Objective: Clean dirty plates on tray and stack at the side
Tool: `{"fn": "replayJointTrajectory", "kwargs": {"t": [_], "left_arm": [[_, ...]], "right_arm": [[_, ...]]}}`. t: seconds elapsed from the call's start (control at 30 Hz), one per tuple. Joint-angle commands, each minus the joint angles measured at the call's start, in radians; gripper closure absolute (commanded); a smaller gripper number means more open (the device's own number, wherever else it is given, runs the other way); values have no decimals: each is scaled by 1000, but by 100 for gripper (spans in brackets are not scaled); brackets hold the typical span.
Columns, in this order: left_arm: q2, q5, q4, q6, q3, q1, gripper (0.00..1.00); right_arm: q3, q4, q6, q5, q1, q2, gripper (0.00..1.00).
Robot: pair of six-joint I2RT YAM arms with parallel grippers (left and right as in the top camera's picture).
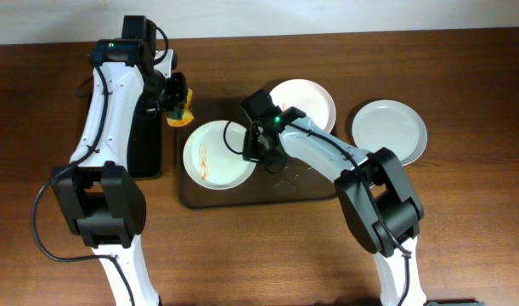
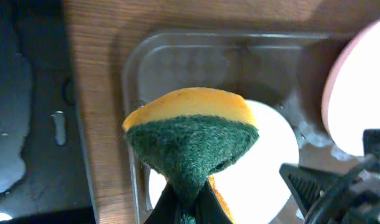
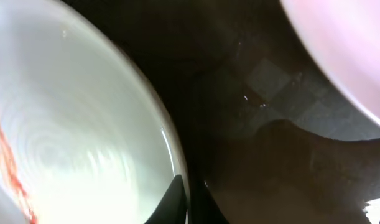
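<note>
Overhead: large dark brown rectangular tray (image 1: 242, 194) on wooden table (image 1: 463, 221) carries a round white plate with orange-red smears (image 1: 210, 157), second round white plate (image 1: 308, 98) at its back right corner, third round white plate (image 1: 389, 130) on the table right of the tray, narrow black tray (image 1: 144, 149) on its left. Left wrist: left jaws clamped on a yellow sponge with green scouring face (image 2: 193, 140), above the tray's left end. Right wrist: right jaws pinch the smeared plate's right rim, closed down onto it.
</note>
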Motion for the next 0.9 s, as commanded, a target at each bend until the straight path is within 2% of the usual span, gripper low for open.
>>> {"fn": "replayJointTrajectory", "kwargs": {"t": [0.0,0.13,0.27,0.37,0.43,0.53,0.6,0.67,0.73,0.8,0.87], "left_arm": [[-16,56,-15,88,-22,-29,100],[-16,56,57,90,-154,-35,100],[-16,56,243,121,-377,-46,100],[-16,56,320,122,-482,-68,99],[-16,50,324,130,-526,-83,99],[-16,77,247,133,-538,-104,100],[-16,235,178,208,-537,-105,100],[-16,283,166,254,-537,-103,100],[-16,173,236,241,-537,-94,99],[-15,-2,336,156,-538,-78,99],[-14,-159,452,138,-543,-75,99]], "right_arm": [[7,-1,-2,-20,-10,32,96],[7,0,-2,-20,-10,32,96],[7,6,-6,-20,-10,32,96],[7,6,-14,-21,-10,32,96],[7,6,-14,-21,-10,32,96],[7,6,-17,-21,-10,32,96],[7,6,-17,-21,-10,32,96],[7,6,-17,-21,-10,32,96],[7,5,-21,-24,-10,32,96],[7,5,-21,-24,-10,32,96],[7,6,-21,-24,-10,32,96]]}}
